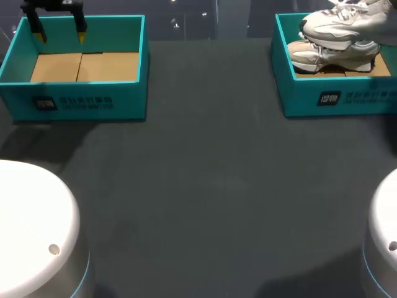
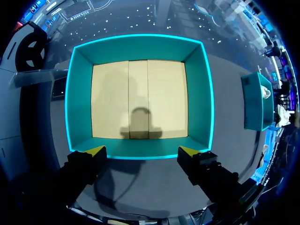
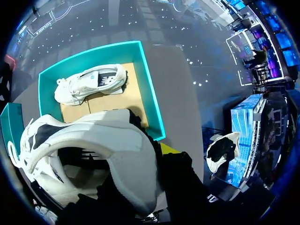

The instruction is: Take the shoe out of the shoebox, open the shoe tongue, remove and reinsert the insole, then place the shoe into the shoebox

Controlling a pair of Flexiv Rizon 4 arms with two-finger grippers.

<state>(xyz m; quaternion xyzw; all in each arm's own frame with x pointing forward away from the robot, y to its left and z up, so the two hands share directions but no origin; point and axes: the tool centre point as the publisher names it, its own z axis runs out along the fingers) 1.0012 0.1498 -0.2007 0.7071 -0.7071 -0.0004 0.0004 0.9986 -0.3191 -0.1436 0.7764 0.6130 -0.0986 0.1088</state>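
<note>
A white shoe [image 1: 347, 22] hangs above the right teal shoebox [image 1: 335, 99], partly past the head view's far right corner. In the right wrist view this held shoe [image 3: 103, 140] fills the space at my right gripper [image 3: 150, 154]. The gripper is shut on its heel collar, and one yellow fingertip [image 3: 168, 149] shows beside it. A second white shoe [image 1: 329, 54] sits upright on the cardboard floor of that box [image 3: 136, 54], under the held one [image 3: 91, 82]. My left gripper [image 1: 60, 36] [image 2: 143, 151] hangs open over the left shoebox [image 1: 80, 99] [image 2: 140, 47], which holds nothing.
Dark table surface [image 1: 205, 186] stretches between the two boxes. The white rounded arm bases [image 1: 31, 230] [image 1: 384, 230] stand at the near left and near right corners. The right box [image 2: 255, 101] also shows off to the side in the left wrist view.
</note>
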